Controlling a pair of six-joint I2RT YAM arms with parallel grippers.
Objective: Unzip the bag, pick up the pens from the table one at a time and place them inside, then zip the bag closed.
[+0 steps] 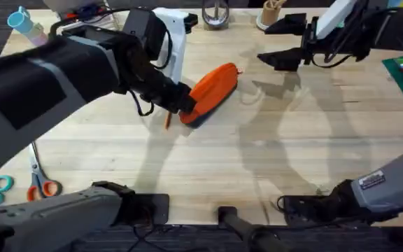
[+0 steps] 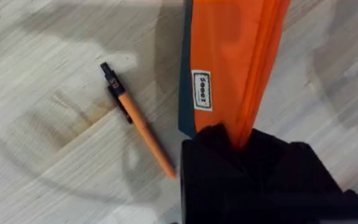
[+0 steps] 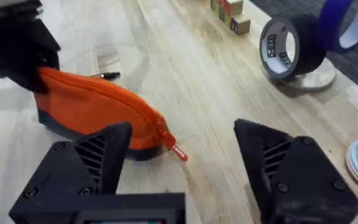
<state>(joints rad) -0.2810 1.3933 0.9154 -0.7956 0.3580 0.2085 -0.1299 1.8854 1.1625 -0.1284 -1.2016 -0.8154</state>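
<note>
At the far left of the table (image 1: 117, 150) I see scissors (image 1: 40, 183) near the near-left edge; they are no part of my job. Moving right, my left gripper (image 1: 182, 99) is clamped on the left end of the bag (image 1: 212, 89), its black fingers pinching the orange fabric, which the left wrist view confirms. Just beside that end, on the bare wood, lies the pen (image 2: 138, 122), orange with a black tip, apart from the bag and not yet picked up.

The bag lies left of centre in the far half of the table, angled so its right end points farther away. From the right wrist view its zipper seam looks closed along the whole top, with the pull tab (image 3: 178, 152) hanging at the end nearest my right arm. So I judge the unzipping not yet begun, or barely.

Further right, my right gripper (image 1: 282, 43) hangs above the table, well apart from the bag, jaws spread wide with nothing between them. Rolls of tape (image 3: 289, 46) stand beyond it.

As I read it, the left arm is anchoring the bag so the right can take the tab. Everything remains: opening the zipper, loading the pen, and zipping shut.
</note>
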